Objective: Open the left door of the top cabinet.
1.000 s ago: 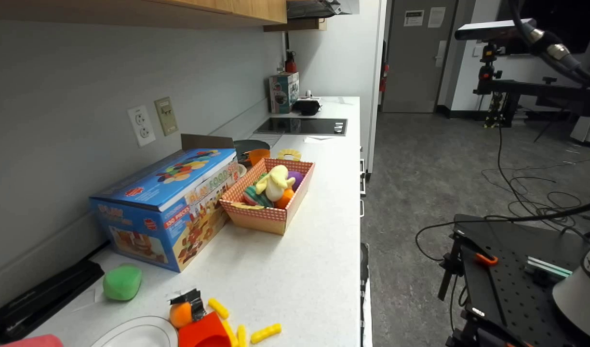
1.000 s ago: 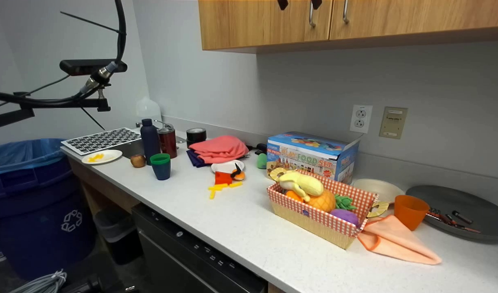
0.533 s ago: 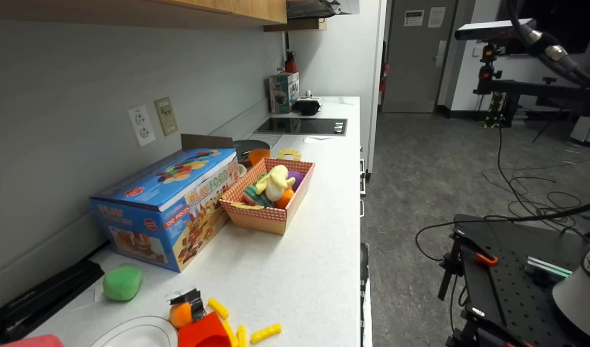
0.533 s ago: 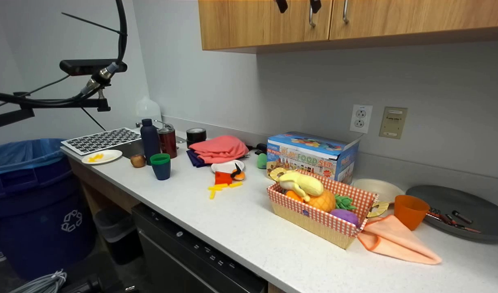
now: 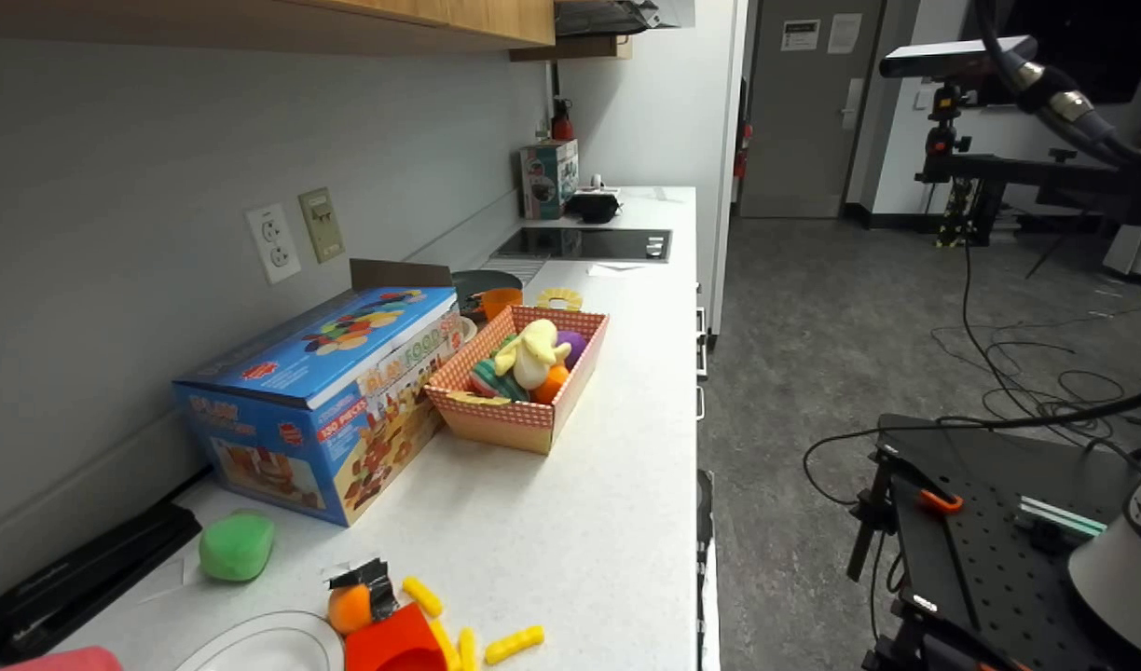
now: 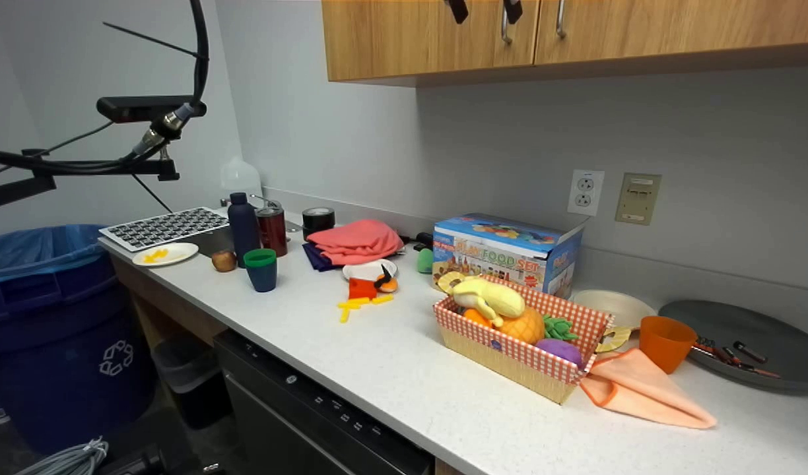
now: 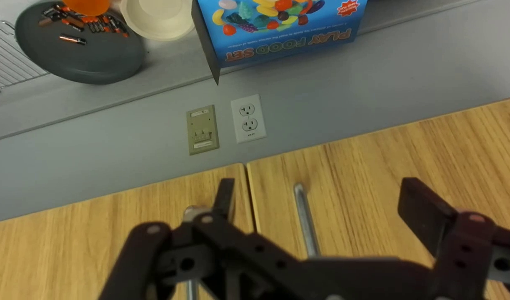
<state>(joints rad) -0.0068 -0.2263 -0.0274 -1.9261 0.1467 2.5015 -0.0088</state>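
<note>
"Where to look for the cabinet (image 6: 615, 30)?"

"At the top of the frame in both exterior views, above the desk (image 6: 391, 356); across the lower half in the wrist view. Made of light-brown wood, plain and flat underneath."

"And the left door (image 6: 410, 36)?"

"Looks closed, level with the right door (image 6: 681, 26). Found left of the upright seam (image 6: 537, 33) in an exterior view; upside down in the wrist view, so toward the right of the frame."

"What about the gripper (image 7: 321, 200)?"

"Spread wide, with plenty of room between the fingers (image 7: 423, 212). Peeks in at the top edge in an exterior view, in front of the left door. In the wrist view, one finger to either side of the door's metal handle (image 7: 307, 221). Can't tell about contact."

"And beneath the cabinet?"

"A grey wall (image 6: 496, 132), with a white outlet (image 6: 585, 192) and a beige wall plate (image 6: 638, 198) side by side. Lower down, on the desk, a blue box (image 6: 490, 247) near the wall, and just in front of it in an exterior view, a checked basket (image 6: 503, 363) of toy fruit (image 6: 519, 324)."

"Farther out, lower right?"

"An orange cup (image 6: 665, 343), a peach cloth (image 6: 648, 392) and a dark dish (image 6: 790, 349) of batteries (image 7: 73, 39)."

"And to the left?"

"A pink cloth (image 6: 358, 241), a dark blue bottle (image 6: 244, 227), a red tumbler (image 6: 272, 232), and at the left edge a blue bin (image 6: 54, 369)."
</note>
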